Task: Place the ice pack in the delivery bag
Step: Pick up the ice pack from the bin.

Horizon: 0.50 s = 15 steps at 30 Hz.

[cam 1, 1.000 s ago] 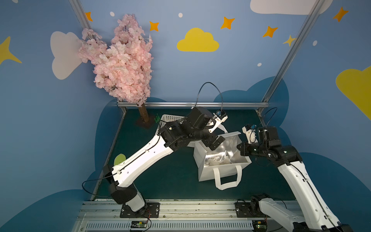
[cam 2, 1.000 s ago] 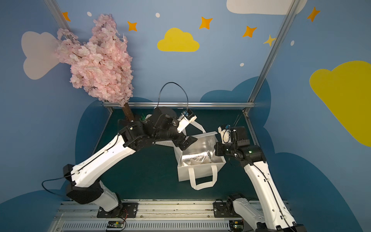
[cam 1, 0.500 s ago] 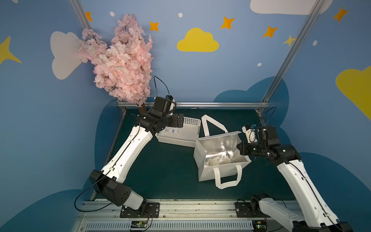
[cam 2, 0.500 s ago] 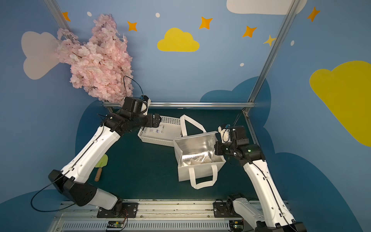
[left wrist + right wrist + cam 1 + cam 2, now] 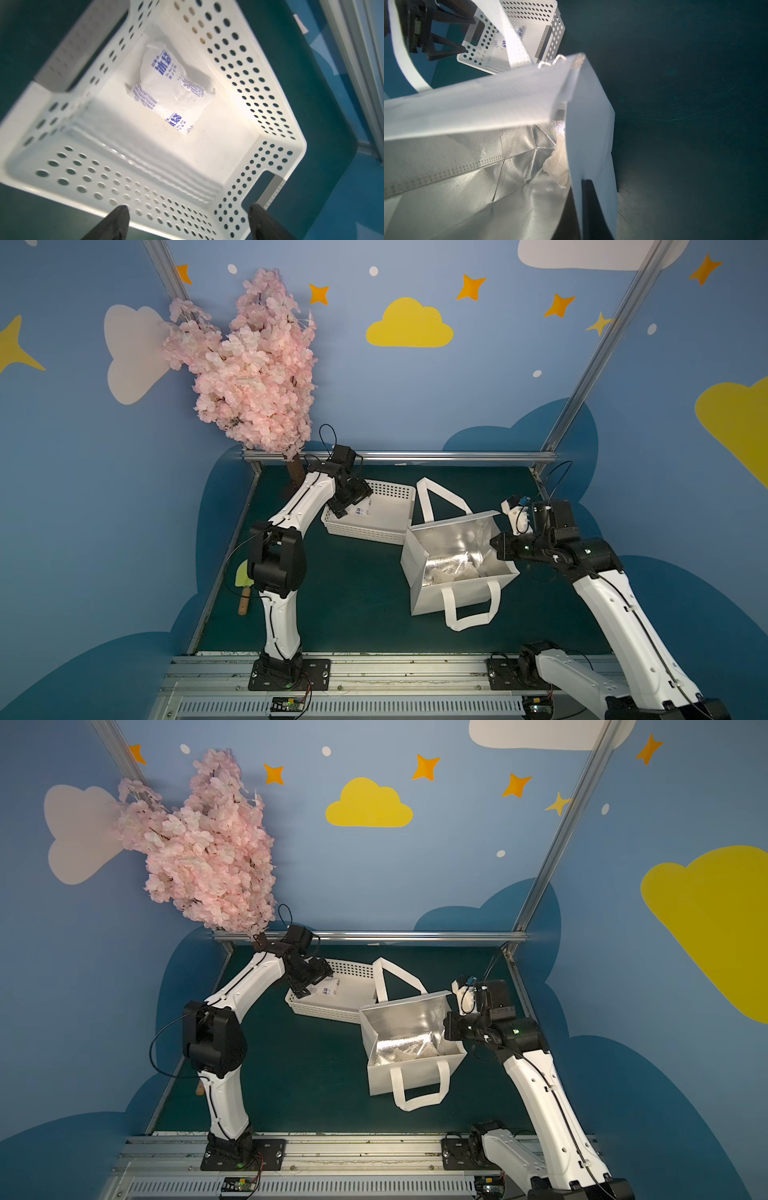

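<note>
Two arms engaged | left gripper (image 5: 188,207) spread wide, empty, above basket (image 5: 249,83) | ice pack (image 5: 172,89) lying on basket floor — not yet grasped | right gripper (image 5: 498,549) clamped on delivery bag (image 5: 432,597) rim, mouth held open | descent to be centred over pack, walls avoided

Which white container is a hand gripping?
The foil-lined delivery bag: the right hand pinches its rim. The open left hand only hovers over the perforated basket.

The white plastic basket (image 5: 239,68) has rows of little round holes, and the soft white ice pack (image 5: 172,91) has blue writing. The boxy white cloth delivery bag (image 5: 430,595) is shiny silver inside, and the flat table mat (image 5: 353,593) is dark green.
</note>
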{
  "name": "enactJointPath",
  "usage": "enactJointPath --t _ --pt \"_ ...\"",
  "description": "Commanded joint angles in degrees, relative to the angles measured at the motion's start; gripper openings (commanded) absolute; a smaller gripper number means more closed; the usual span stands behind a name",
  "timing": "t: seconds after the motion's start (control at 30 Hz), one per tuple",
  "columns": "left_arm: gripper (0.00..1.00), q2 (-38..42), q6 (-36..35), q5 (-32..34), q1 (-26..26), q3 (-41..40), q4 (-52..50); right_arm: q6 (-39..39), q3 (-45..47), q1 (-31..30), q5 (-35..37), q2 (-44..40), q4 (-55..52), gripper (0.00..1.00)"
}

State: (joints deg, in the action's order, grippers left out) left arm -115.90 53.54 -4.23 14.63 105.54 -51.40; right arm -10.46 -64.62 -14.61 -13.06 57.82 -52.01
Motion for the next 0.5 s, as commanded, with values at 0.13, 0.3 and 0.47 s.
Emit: enactJointPath --t 0.13,0.3,0.47 --pt "0.91 -6.53 23.06 0.75 -0.21 5.07 -3.66 -0.62 -0.91 0.11 0.06 -1.69 3.51 0.02" --pt "0.91 -11.70 31.48 1.74 -0.30 8.30 -4.49 -0.44 -0.55 0.16 -0.43 -2.25 4.20 0.02" --pt "0.91 -18.09 34.40 5.32 -0.46 16.51 -8.16 -0.34 -0.79 0.15 -0.57 -2.04 4.66 0.03"
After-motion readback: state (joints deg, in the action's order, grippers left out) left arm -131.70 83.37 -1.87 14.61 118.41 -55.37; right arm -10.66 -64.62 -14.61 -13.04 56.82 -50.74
